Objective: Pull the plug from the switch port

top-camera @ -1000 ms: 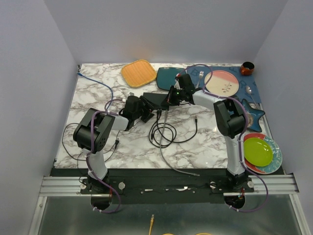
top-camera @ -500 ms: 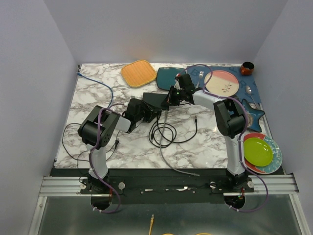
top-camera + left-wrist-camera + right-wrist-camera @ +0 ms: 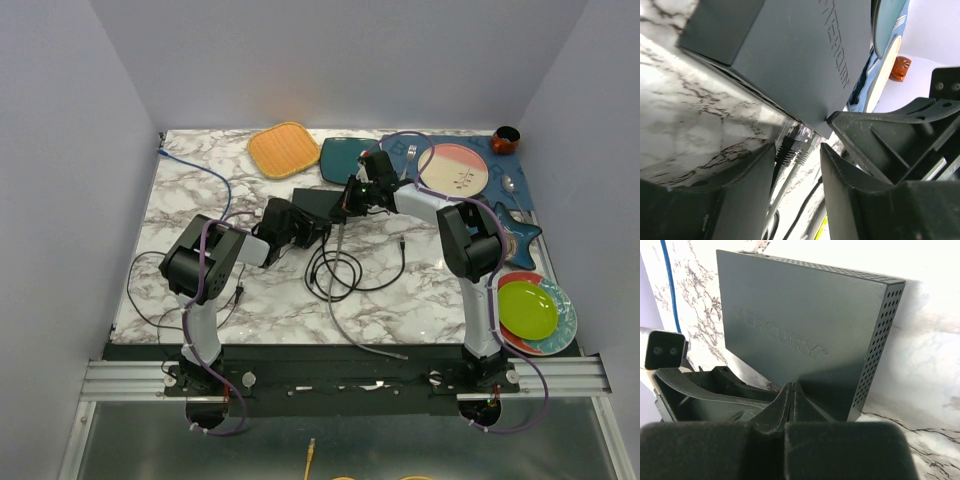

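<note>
Marble-patterned desk top [image 3: 250, 290] fills my overhead feed, with plain grey walls round it. A flat, matte-black rectangular switch [image 3: 318, 200] lies about midway between the left and right edges, closer to the far edge than the near one. Just beyond it, along the far edge, sit a teal square plate [image 3: 345, 158] and an orange square plate [image 3: 283, 149]. My left gripper [image 3: 308, 228] is at the switch's near left side and my right gripper [image 3: 345, 207] is at its right end. A loose coil of black cable [image 3: 335, 270] lies on the near side of the switch.

On the left wrist feed, the two fingers stand slightly apart with a grey plug [image 3: 792, 150] between their tips, at the switch's side. I cannot tell whether they squeeze it. The right gripper's tip touches the switch's corner.

On the right wrist feed, the fingers are pinched together with nothing between them, their tips against the switch's lid beside its perforated side.
</note>
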